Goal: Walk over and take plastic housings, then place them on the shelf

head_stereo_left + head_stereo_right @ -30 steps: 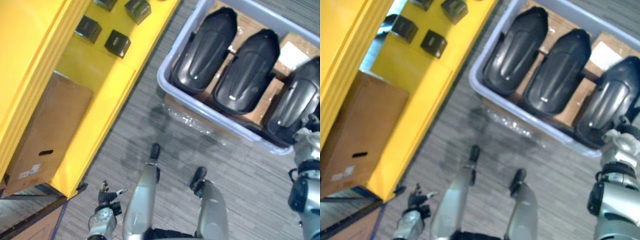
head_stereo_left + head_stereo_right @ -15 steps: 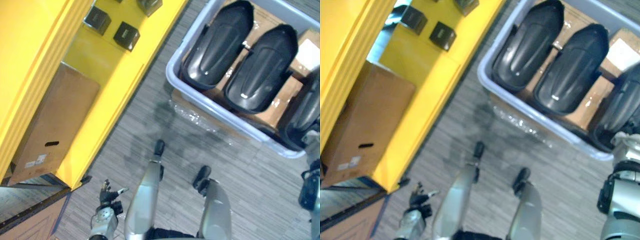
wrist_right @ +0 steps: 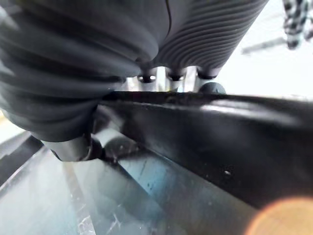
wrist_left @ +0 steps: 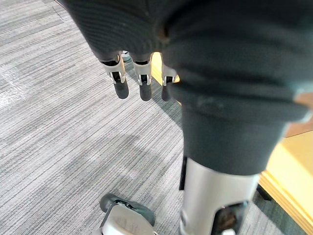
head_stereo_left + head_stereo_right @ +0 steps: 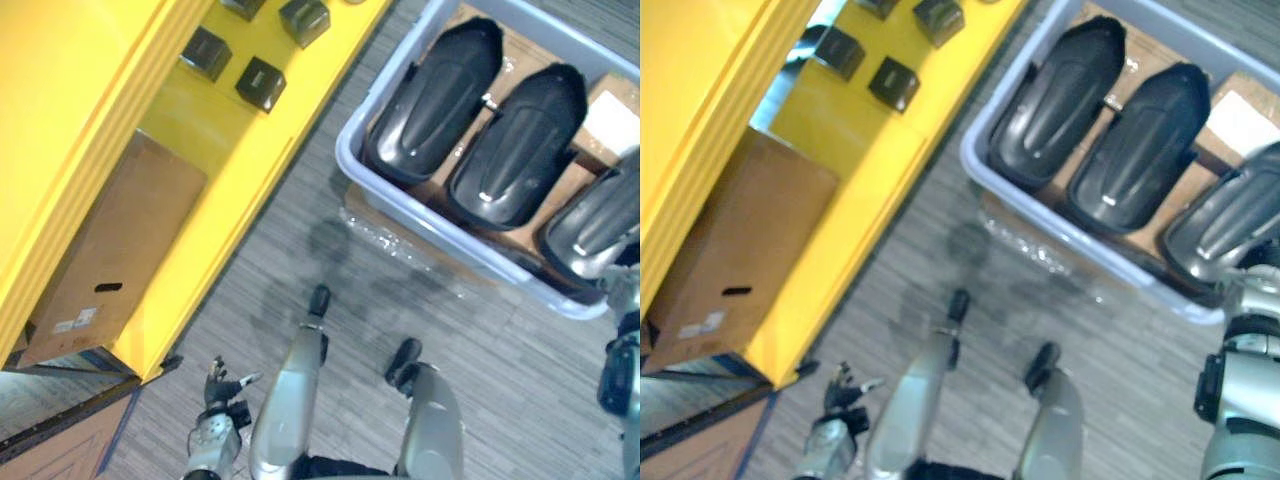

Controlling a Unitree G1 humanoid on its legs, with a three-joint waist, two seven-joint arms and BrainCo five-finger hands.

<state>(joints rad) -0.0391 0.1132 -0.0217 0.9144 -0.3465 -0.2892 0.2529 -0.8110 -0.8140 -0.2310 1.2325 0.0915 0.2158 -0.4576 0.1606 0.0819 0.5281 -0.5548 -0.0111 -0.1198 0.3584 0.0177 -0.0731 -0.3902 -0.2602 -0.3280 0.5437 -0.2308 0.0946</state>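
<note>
Floor bin's [image 5: 440, 245] rightmost housing [image 5: 590, 225] sits pinched in right robot hand [image 3: 73, 147].

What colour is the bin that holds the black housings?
The bin is pale blue-grey; it shows best in the left eye view.
</note>
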